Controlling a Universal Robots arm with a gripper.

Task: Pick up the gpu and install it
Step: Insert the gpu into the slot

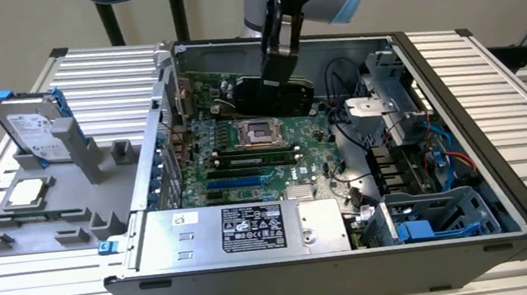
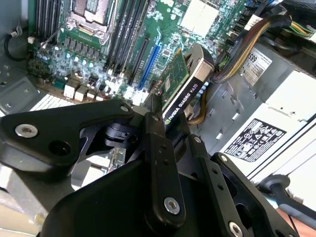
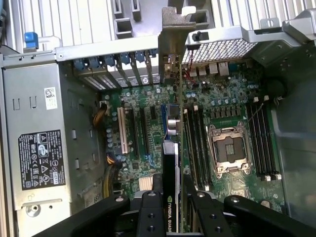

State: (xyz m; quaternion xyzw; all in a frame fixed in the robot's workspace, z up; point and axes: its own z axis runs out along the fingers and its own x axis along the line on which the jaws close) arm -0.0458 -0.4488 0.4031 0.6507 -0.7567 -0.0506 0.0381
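My gripper (image 1: 281, 57) is shut on the gpu (image 1: 273, 94), a card with a black cooler, and holds it on edge above the open computer case (image 1: 497, 168), over the expansion slots beside the processor socket (image 1: 262, 129). In the second wrist view the gpu (image 2: 190, 81) sticks out from between the fingers (image 2: 154, 123), green board on one face and black cooler on the other. In the first wrist view the gpu (image 3: 170, 158) is seen edge-on over the expansion slots (image 3: 121, 131), and its silver end bracket (image 3: 173, 34) reaches the case's rear wall.
A grey fixture (image 1: 57, 211) on the exterior view's left holds a silver hard drive with a blue frame (image 1: 34, 122) and a processor chip (image 1: 26, 192). The power supply (image 1: 242, 229) fills the case's near side. Cables (image 1: 438, 152) and a drive cage (image 1: 435, 221) crowd the exterior view's right.
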